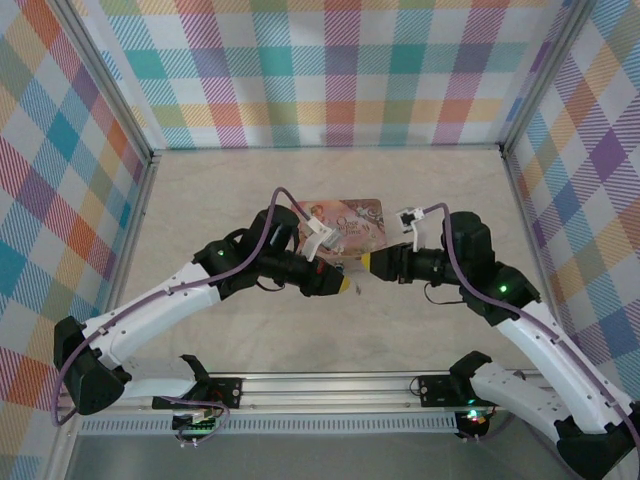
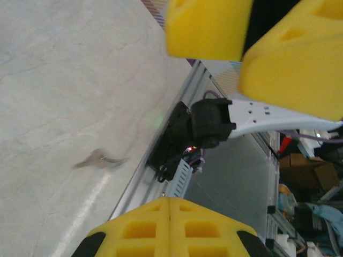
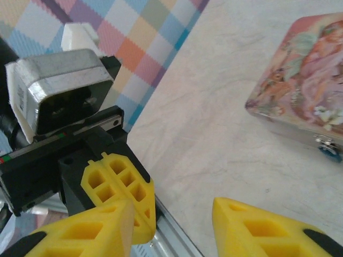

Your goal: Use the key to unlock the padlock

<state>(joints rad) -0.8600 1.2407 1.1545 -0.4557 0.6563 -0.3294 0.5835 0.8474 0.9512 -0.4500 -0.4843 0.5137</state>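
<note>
Pale tabletop (image 1: pixel 220 180), pink tin (image 1: pixel 345 215) with padlock (image 3: pixel 328 150)

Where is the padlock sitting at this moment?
In the right wrist view, the padlock sits at the clasp on the pink tin's front wall, at the frame's right edge.

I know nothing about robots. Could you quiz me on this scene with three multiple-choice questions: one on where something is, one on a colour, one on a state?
1. Where is the padlock?
A. lying out on the table
B. on the side wall of the pink tin
C. held in a gripper

2. What colour are the fingers of the right gripper?
A. yellow
B. red
C. green

3. How is the right gripper?
A. shut on the pink tin
B. shut on the padlock
C. open

Answers: B, the padlock hangs at the pink tin's side wall; A, the right wrist view shows yellow fingers; C, a wide gap parts its fingers.
</note>
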